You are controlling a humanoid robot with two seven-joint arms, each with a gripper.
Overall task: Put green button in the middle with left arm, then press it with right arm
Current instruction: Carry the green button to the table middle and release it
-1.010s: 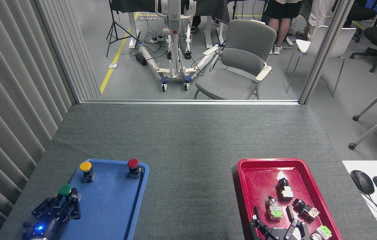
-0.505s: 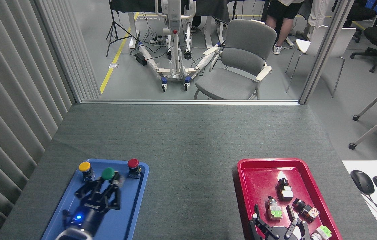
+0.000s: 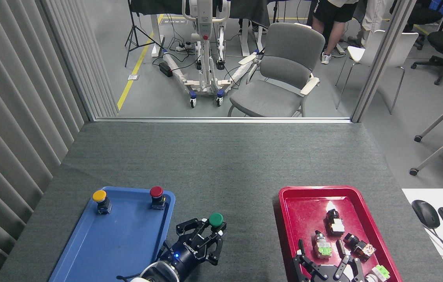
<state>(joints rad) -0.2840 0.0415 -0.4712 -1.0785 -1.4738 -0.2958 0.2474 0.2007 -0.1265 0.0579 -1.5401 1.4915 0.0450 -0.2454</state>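
Two flat plastic trays, a blue tray and a red tray, flank the dark-grey felt bench mat. Over its bare middle, the black left pincer clasps the round-capped green button. Spread wide, the black right pincer hangs above the red tray's small switches.

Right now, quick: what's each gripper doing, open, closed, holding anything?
Left gripper: closed on the green button, over the mat between the trays.
Right gripper: open, empty, over the red tray.
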